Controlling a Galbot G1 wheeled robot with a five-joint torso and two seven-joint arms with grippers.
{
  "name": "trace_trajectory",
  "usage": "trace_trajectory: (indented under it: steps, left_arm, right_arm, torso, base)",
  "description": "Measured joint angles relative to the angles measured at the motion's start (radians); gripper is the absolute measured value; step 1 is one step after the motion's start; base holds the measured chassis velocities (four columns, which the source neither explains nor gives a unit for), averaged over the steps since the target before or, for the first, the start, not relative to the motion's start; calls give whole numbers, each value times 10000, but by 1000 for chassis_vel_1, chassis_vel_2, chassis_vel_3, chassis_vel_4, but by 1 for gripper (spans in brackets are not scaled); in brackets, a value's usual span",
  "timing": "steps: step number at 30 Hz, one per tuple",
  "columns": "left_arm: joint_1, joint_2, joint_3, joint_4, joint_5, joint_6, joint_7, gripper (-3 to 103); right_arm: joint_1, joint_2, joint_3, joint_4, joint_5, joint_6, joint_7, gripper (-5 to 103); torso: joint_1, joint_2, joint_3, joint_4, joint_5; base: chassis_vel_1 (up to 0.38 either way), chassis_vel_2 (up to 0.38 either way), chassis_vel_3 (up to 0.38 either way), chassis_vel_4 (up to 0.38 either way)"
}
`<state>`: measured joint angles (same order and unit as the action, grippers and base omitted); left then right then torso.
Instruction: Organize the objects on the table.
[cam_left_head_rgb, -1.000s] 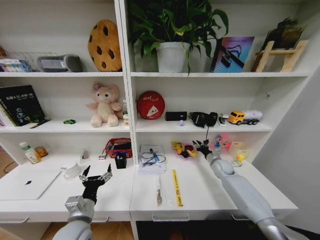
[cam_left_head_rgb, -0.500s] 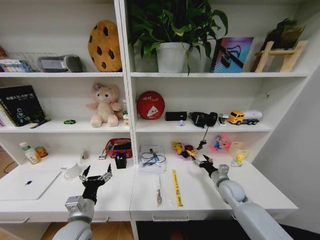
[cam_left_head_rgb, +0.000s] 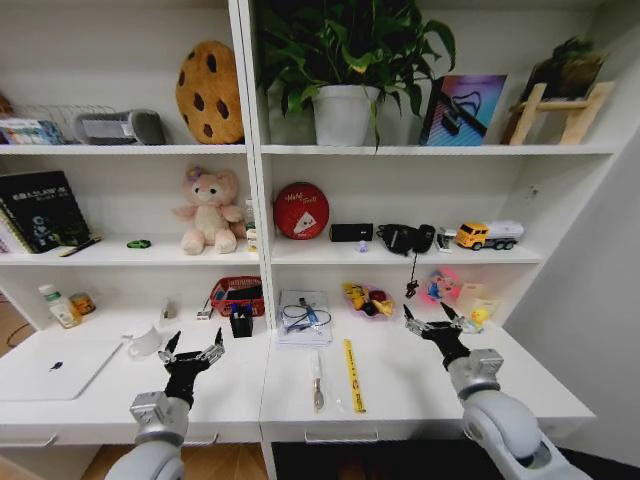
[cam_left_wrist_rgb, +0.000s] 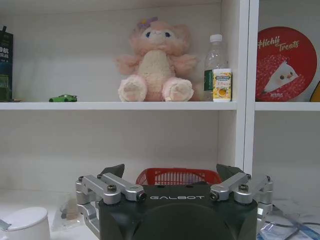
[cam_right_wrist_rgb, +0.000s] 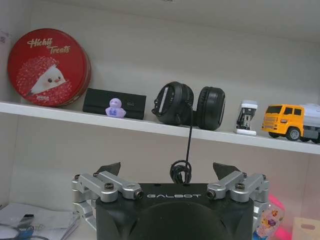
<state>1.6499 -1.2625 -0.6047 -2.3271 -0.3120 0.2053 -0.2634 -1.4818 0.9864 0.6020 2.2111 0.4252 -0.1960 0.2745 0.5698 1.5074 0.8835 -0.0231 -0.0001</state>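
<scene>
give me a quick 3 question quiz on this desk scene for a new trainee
1. True or false: the right tool is shut on the headphones.
2. Which sits on the shelf beside the bear? A) green car B) yellow truck C) red tin
3. Fill in: the laptop lies on the desk on the robot's ____ side.

Key
1. False: both the right tool and the left tool are open and empty, above the desk.
2. A. The truck and tin are in the next bay over.
3. Left.
</scene>
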Motion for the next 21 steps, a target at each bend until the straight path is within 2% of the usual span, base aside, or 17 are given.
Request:
trace_trajectory:
  steps: [9, 21]
  left_arm:
    - [0, 0, 1, 0, 0, 0, 1, 100]
    - [0, 0, -1, 0, 0, 1, -1, 100]
  right_arm:
    - [-62, 180, -246, -185, -1212, 87, -388, 100]
    - [12, 219, -337, -298, -1619, 188, -628, 100]
  torso:
    - [2, -1, 1, -3, 2]
    - [3, -3, 1, 0, 0]
  base:
    - [48, 44, -54, -54]
    - [170, 169, -174, -164]
